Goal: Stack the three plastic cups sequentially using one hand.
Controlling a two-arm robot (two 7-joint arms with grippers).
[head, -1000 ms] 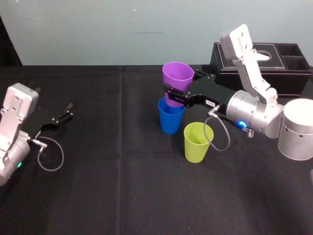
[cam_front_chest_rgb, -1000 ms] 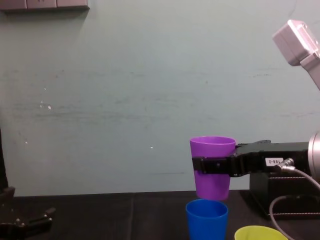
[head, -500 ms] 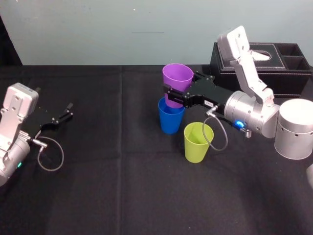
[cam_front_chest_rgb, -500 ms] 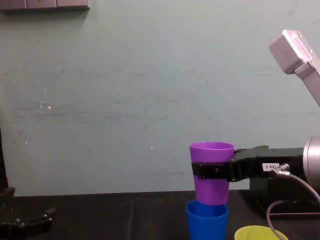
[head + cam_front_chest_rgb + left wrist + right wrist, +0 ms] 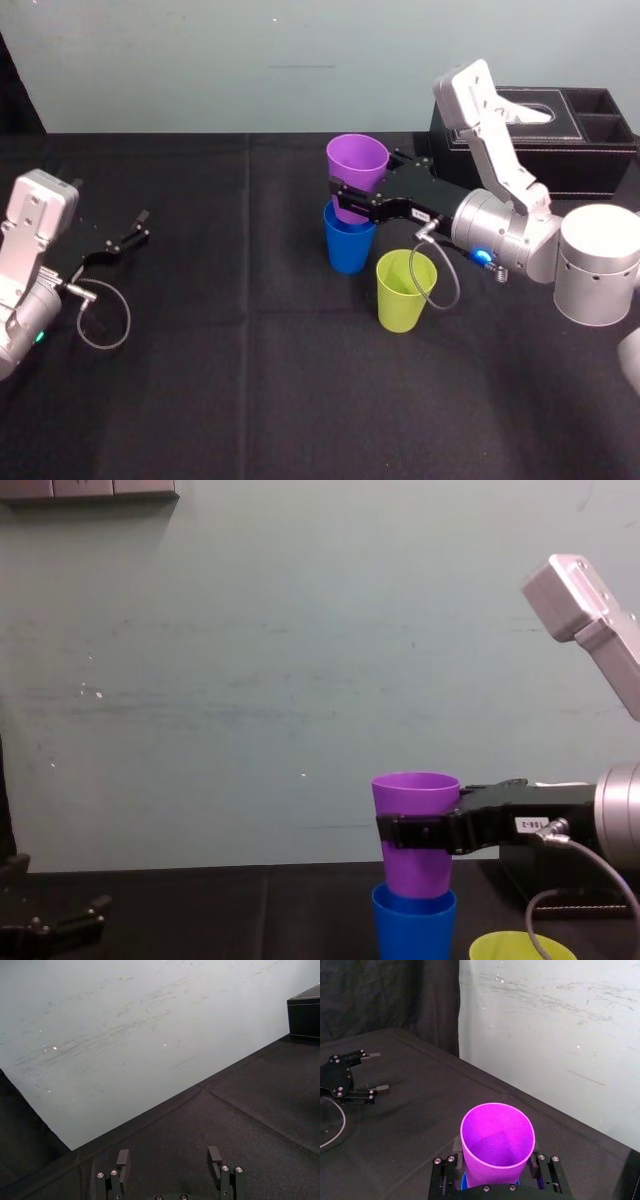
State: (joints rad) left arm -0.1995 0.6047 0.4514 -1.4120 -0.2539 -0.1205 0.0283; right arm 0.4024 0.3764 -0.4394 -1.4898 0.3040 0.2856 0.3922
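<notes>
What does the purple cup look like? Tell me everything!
The purple cup is a smooth, tapered plastic tumbler, wider at its open top, and empty inside. It is upright, off the table, gripped around its middle by the black fingers of the right gripper. Its base sits at the mouth of the blue cup below, seemingly just slipping in.

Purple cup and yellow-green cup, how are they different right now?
The purple cup is gripped by the right tool; the yellow-green cup is touched by nothing. The purple cup is raised, its bottom at the blue cup's mouth; the yellow-green cup stands on the table. Both are upright, open end up, same tapered shape. The left tool rests apart, open.
</notes>
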